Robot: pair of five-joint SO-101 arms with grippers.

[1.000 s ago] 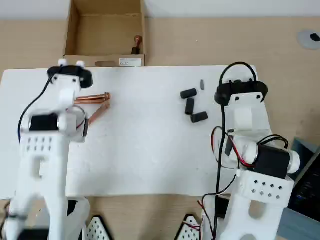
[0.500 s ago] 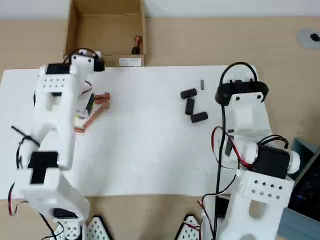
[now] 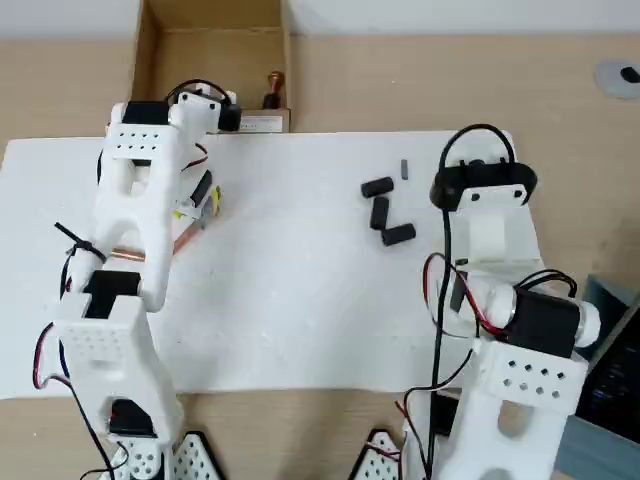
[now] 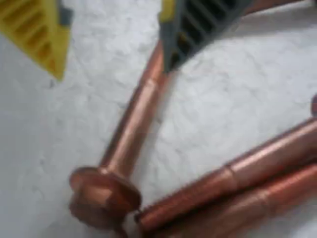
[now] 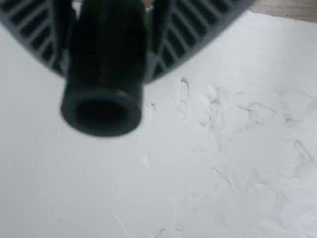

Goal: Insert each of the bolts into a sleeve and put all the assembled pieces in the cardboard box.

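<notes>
The brown table [image 3: 450,80] has a big white board [image 3: 300,300] lying on it. The left arm [image 3: 140,190] leans far out over the left side of the board. The right arm [image 3: 500,290] stands at the right side.

The box [image 3: 140,70] sits on the table at the far left, just past the board, and its top is open. One piece [image 3: 272,90], a bolt with a dark end, lies inside it by the right wall.

The left end effector [image 4: 114,69] is down low over the bolts [image 4: 247,173] on the left of the board. It is released, with its jaws apart, the right-hand one over a bolt [image 4: 131,129]. Two more bolts lie side by side, touching, next to that bolt's head.

The right end effector [image 5: 106,47] is clenched on a black sleeve [image 5: 101,84], close above the board.

Three more sleeves [image 3: 379,211] lie close together on the board, just left of the right arm
</notes>
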